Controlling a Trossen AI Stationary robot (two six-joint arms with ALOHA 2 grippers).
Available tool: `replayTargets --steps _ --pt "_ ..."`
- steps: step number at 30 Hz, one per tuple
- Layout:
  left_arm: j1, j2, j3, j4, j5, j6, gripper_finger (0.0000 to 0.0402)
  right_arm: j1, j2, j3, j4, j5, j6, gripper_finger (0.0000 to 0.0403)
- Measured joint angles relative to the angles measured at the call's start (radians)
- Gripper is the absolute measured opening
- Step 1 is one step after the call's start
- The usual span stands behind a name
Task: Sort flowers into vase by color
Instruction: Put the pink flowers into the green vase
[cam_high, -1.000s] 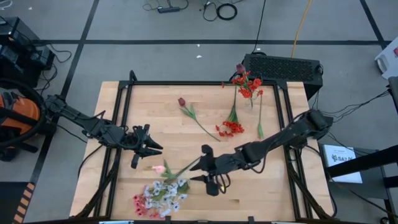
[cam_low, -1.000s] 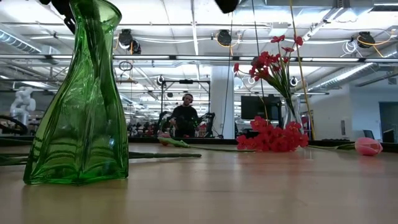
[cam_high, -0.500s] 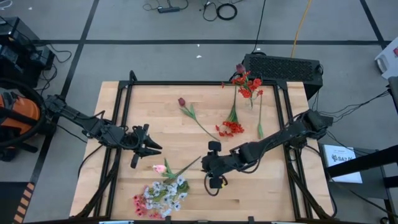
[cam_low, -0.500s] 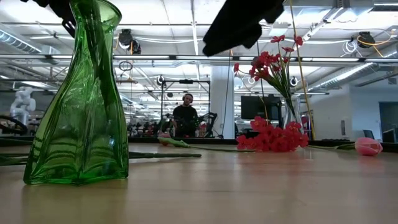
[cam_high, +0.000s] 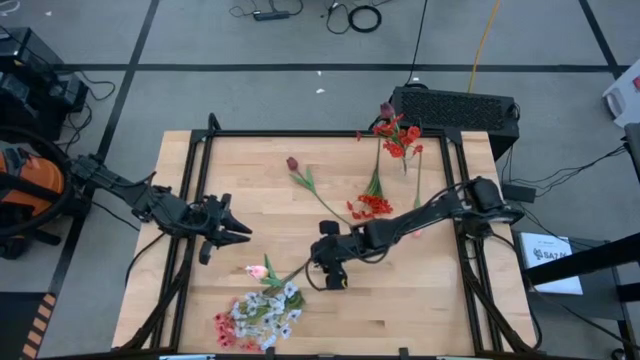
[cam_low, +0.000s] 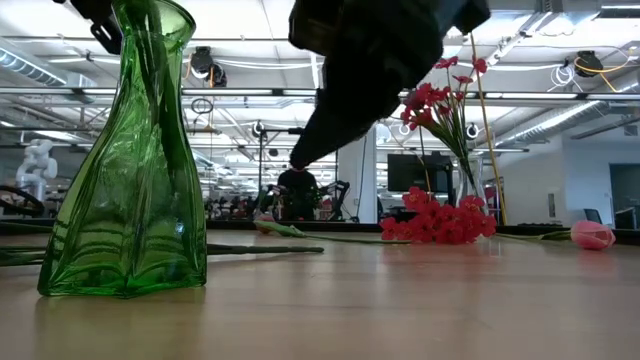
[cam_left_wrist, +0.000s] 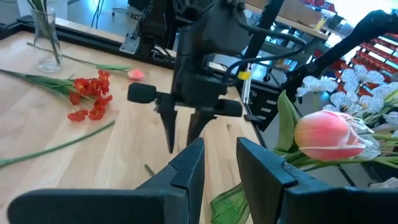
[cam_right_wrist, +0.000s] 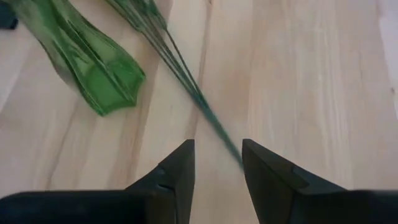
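green vase (cam_low: 125, 160) with pink and white flowers (cam_high: 262, 308) stood at the table's (cam_high: 440, 300) near edge. right gripper (cam_high: 333, 272) hung mid-table, fingers apart above a green stem (cam_right_wrist: 205, 112), not clenched. left gripper (cam_high: 228, 225) waited released near the left edge. red flowers (cam_high: 392, 135) lay at the far edge.

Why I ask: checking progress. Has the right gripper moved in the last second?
Yes. In the high view the right gripper shifted up-picture, away from the table's near edge.

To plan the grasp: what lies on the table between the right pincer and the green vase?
In the right wrist view, thin green stems run over the wooden table from beside the green vase to the open right pincer.
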Motion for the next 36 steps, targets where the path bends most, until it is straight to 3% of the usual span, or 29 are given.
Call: replayTargets --steps 17,21,26,32,36 --pt "0.0 -0.012 0.0 -0.037 -0.032 -0.002 0.01 -0.066 0.077 0.0 0.041 -0.019 -0.239 0.0123" --pt "0.0 -0.012 0.0 -0.037 -0.052 -0.002 0.01 -0.079 0.086 0.0 0.047 -0.106 -0.273 0.0119" --pt "0.0 -0.012 0.0 -0.035 -0.069 -0.001 0.01 -0.084 0.141 0.0 0.064 -0.116 -0.311 0.0116" --pt "0.0 -0.012 0.0 -0.035 -0.079 -0.003 0.01 -0.083 0.192 0.003 0.098 -0.123 -0.268 0.0112" --pt "0.0 -0.012 0.0 -0.031 -0.079 -0.003 0.01 -0.087 0.204 0.005 0.086 -0.165 -0.195 0.0066"
